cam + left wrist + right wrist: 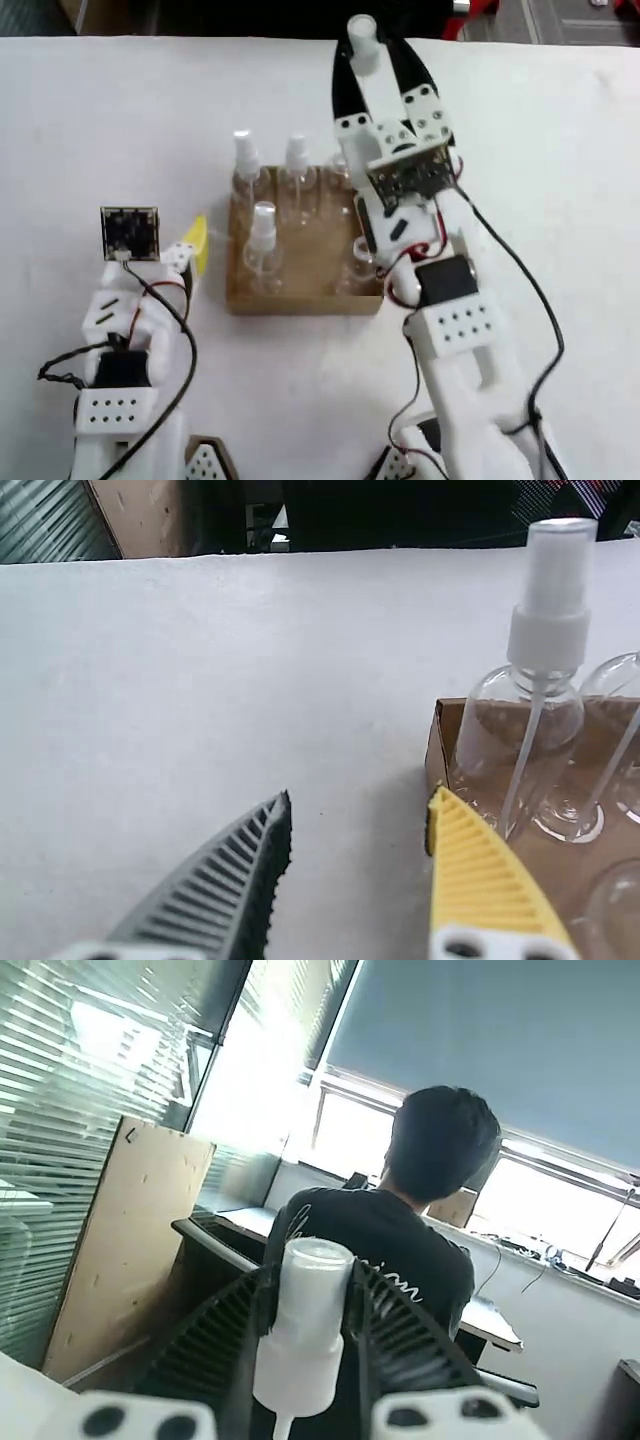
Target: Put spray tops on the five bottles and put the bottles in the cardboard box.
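Note:
A shallow cardboard box [300,292] sits mid-table and holds several clear bottles. Three of them wear white spray tops [243,150] [296,155] [263,222]. One bottle without a top [358,266] stands at the box's right side, partly behind the right arm. My right gripper [366,52] is raised above the box's far side, shut on a white spray top [361,32] [303,1328] whose tube hangs down. My left gripper [176,238] [360,805] rests open just left of the box [438,742], its yellow finger [478,880] near the box wall, beside a capped bottle [540,690].
White table surface [120,120] stretches left of and beyond the box. The right arm's body [450,320] and its cables lie along the box's right side. A person sits at a desk in the room behind, away from the table.

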{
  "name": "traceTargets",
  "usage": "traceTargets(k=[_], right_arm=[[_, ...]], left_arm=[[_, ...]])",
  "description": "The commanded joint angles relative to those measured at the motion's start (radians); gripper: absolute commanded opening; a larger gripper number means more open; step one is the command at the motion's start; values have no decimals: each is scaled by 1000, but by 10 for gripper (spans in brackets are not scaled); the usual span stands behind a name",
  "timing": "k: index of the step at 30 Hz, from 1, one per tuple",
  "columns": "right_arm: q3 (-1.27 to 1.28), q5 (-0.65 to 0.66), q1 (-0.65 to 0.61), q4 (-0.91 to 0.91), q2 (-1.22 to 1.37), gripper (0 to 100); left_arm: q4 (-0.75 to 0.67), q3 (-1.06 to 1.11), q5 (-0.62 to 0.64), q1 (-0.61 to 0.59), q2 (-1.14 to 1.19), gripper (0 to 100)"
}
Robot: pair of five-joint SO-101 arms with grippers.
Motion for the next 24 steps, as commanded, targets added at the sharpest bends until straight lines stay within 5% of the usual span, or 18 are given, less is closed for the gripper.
traceTargets(k=[1,11,24], right_arm=[[-2,12,-10,-62,51,16],[3,-216,28,-64,96,16],[5,-224,38,-140,200,16]], left_arm=[[-28,-20,-11,-1,-19,207],[-29,-20,-11,-1,-19,207],[-29,-17,-11,-2,-19,207]])
